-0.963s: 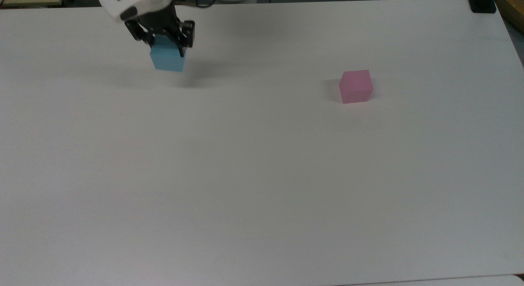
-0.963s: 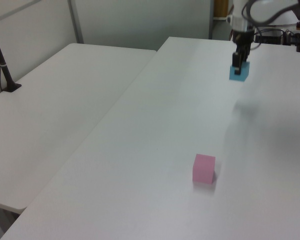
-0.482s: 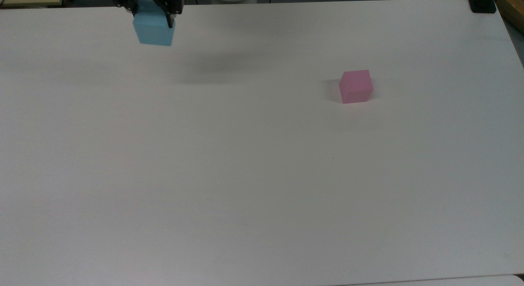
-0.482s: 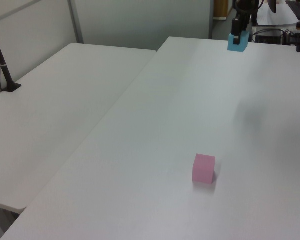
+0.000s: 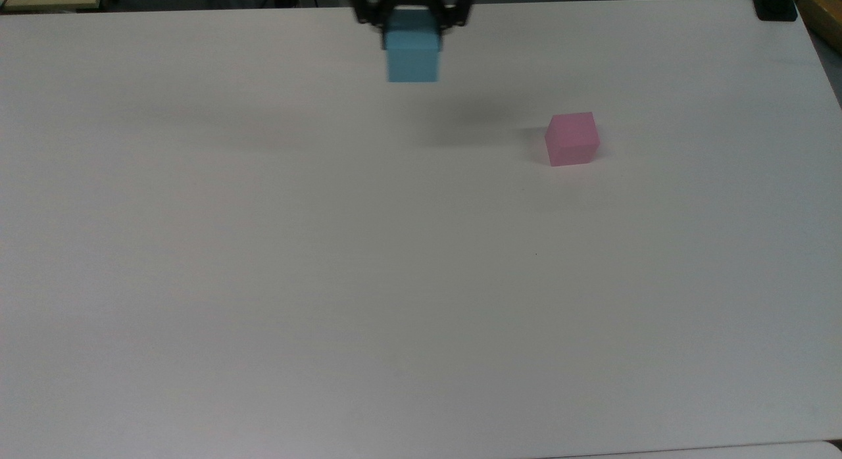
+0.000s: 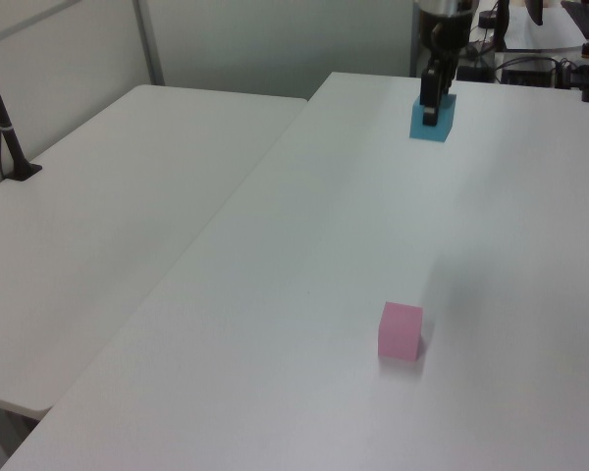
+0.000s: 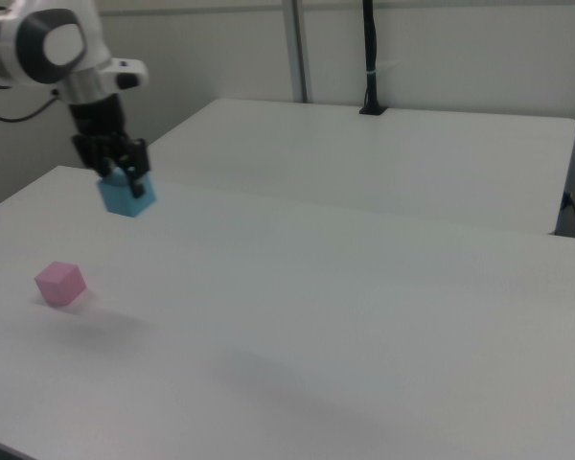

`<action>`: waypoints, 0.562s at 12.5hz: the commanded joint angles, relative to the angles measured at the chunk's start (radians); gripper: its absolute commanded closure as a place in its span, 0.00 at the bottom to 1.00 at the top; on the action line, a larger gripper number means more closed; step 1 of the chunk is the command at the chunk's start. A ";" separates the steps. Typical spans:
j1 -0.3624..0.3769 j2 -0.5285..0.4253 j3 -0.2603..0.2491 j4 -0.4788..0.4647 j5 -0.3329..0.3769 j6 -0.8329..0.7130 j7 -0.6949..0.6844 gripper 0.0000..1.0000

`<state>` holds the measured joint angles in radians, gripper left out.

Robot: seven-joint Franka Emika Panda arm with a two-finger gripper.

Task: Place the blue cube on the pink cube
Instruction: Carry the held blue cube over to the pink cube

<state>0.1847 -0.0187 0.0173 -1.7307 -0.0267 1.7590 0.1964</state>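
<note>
The blue cube (image 5: 412,56) hangs in the air above the white table (image 5: 329,281), held between the black fingers of my gripper (image 5: 412,25), which is shut on it. In the left view the blue cube (image 6: 431,120) hangs under the gripper (image 6: 432,106) at the far end of the table. In the right view the gripper (image 7: 123,177) grips the blue cube (image 7: 127,196) well above the table top. The pink cube (image 5: 571,139) rests alone on the table, to the right of the blue cube in the top view; the pink cube (image 6: 401,331) (image 7: 59,283) stands apart from the gripper.
A second white table (image 6: 98,226) adjoins the first on the left view's left. A black post (image 6: 2,118) stands on it, and a black post (image 7: 370,57) rises at the back in the right view. A black block (image 5: 775,5) sits at the top view's upper right corner.
The gripper rose with the blue cube off the table, then carried it to the right in the top view, closer to the pink cube. The pink cube has not moved.
</note>
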 commanded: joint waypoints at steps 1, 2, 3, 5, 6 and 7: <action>0.184 0.089 -0.016 0.077 0.001 -0.003 0.133 0.79; 0.241 0.111 -0.016 0.085 -0.002 0.005 0.182 0.79; 0.286 0.137 -0.016 0.103 0.001 0.014 0.219 0.79; 0.352 0.180 -0.016 0.131 0.004 0.031 0.268 0.77; 0.375 0.189 -0.016 0.137 0.005 0.043 0.290 0.77; 0.393 0.198 -0.016 0.135 0.005 0.057 0.297 0.77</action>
<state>0.5272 0.1448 0.0209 -1.6278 -0.0269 1.7920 0.4598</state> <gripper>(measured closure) 0.361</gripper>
